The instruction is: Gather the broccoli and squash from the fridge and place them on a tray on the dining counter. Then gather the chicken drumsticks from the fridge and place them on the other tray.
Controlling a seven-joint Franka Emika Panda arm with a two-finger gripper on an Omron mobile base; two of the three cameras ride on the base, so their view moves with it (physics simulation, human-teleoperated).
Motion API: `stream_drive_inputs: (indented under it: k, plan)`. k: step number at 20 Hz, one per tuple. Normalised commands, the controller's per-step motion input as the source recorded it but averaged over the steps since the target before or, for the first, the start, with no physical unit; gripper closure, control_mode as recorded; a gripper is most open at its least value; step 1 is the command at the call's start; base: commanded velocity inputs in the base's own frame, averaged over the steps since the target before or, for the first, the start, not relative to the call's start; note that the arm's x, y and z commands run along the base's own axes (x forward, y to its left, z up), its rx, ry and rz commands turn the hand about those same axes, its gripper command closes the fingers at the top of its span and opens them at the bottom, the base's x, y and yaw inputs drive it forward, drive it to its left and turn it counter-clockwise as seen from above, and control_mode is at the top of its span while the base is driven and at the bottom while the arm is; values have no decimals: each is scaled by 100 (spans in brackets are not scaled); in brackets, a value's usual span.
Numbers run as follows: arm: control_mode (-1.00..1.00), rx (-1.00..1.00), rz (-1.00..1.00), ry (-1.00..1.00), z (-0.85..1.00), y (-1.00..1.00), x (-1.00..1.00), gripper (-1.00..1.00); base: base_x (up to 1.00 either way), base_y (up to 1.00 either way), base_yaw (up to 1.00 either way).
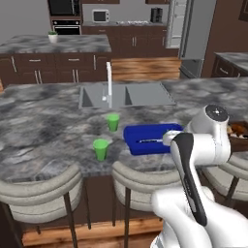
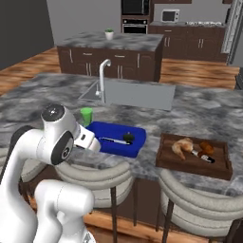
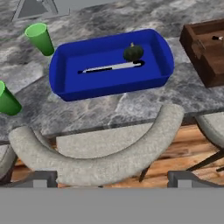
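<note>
Fingers (image 3: 112,180) stand apart and empty short of the blue tray (image 3: 70,83), which holds a dark squash (image 3: 133,53); next likely calls for fetching broccoli from the fridge (image 1: 196,36).

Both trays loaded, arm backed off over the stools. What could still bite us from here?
1. The dark round squash lies loose in the blue tray; a knock could roll it.
2. Two green cups stand right beside that tray, easy to tip on a reach in.
3. The open gripper hangs above a stool back; a low swing may clip it.
</note>
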Motion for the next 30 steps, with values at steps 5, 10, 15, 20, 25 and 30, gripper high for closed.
stream_drive_inputs:
  k: [5, 10, 15, 20, 25, 30]
  plan:
    - [100, 0, 0, 0, 0, 0, 0, -100, -13, 100, 0]
    - [100, 0, 0, 0, 0, 0, 0, -100, -3, 100, -2]
    - [100, 0, 0, 0, 0, 0, 0, -100, 0, 100, -4]
    - [100, 0, 0, 0, 0, 0, 0, -100, 0, 100, -7]
    - [100, 0, 0, 0, 0, 0, 0, -100, 0, 100, -10]
    - [100, 0, 0, 0, 0, 0, 0, -100, 0, 100, -12]
